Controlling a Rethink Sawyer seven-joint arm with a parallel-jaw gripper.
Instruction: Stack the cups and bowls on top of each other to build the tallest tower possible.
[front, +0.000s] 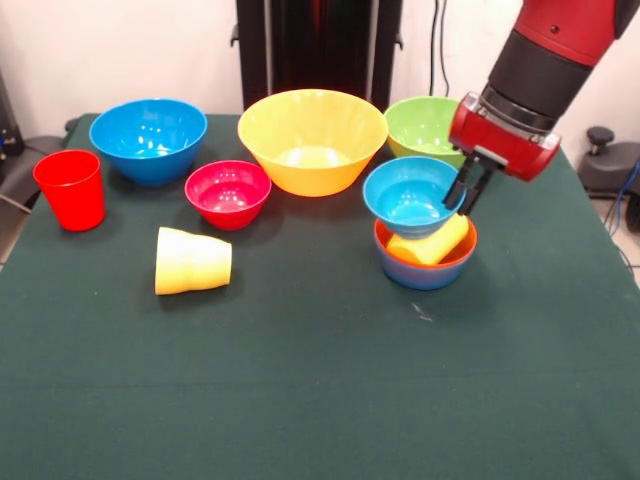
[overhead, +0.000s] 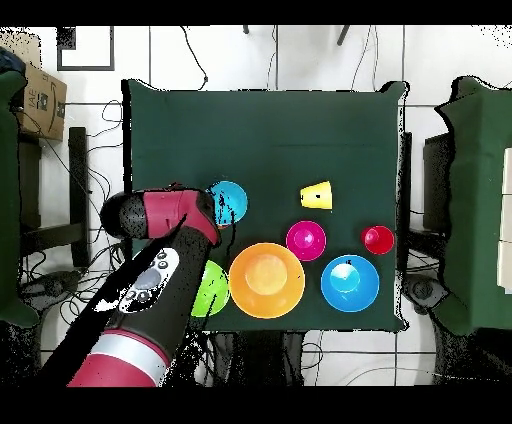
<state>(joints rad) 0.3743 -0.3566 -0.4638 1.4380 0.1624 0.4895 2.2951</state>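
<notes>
1. Front view: gripper (front: 468, 193) fingers pinched the rim of the small light-blue plastic bowl (front: 408, 194).
2. Just below them, the tower (front: 425, 252): orange-red bowl in blue, yellow cup tilted inside.
3. Well apart, unstacked: large yellow-orange bowl (front: 312, 138), lime green bowl (front: 424, 126), red tumbler (front: 71, 188).

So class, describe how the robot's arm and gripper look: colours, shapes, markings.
The arm is made of thick round segments, glossy red alternating with black. A red block-shaped wrist carries the gripper, whose slim fingers are black. In the overhead view a white panel with dark buttons sits on a black section of the arm.
</notes>
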